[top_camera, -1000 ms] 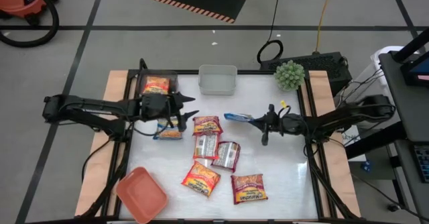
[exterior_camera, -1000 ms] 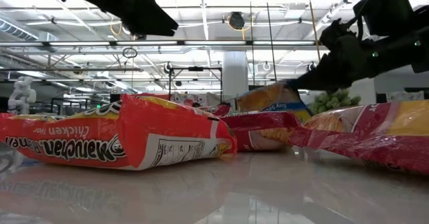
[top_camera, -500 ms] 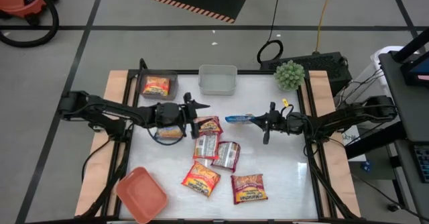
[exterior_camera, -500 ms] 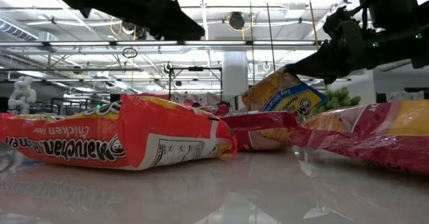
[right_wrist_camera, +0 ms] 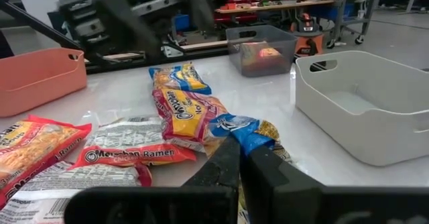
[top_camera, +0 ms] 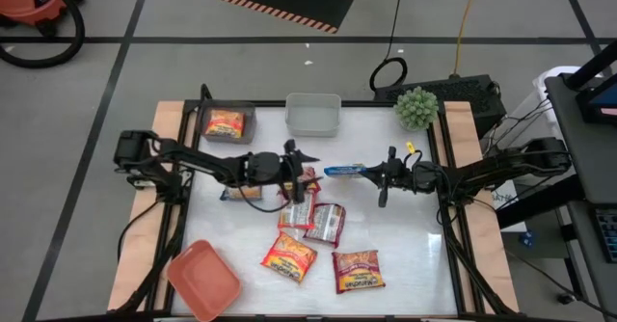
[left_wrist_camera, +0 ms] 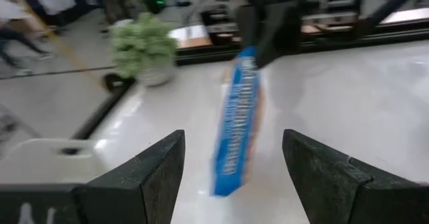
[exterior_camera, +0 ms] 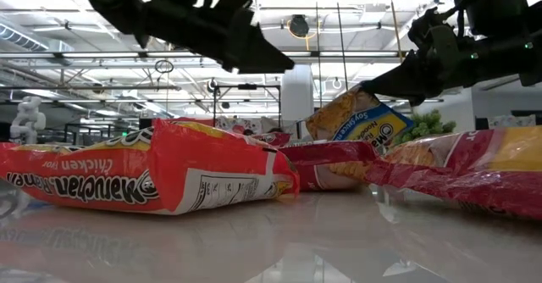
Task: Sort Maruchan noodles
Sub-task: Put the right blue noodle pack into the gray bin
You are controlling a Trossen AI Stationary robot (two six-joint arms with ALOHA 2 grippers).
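While right pincer [top_camera: 378, 171] stays clamped on blue packet [top_camera: 342, 170] edge, left pincer [top_camera: 301, 158] gapes opposite; wrapper light, crinkly, slippery: pinch seam.

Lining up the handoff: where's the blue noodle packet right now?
In the high view, the blue packet is held off the table at centre by the right pincer, with the open left pincer just to its left.

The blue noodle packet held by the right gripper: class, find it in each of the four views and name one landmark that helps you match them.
High view: blue packet at table centre, off the right gripper.
Low view: right of centre, raised.
Left wrist view: centre, edge-on.
Right wrist view: at the fingertips.
Shared landmark: green plant, also in the low and left wrist views.
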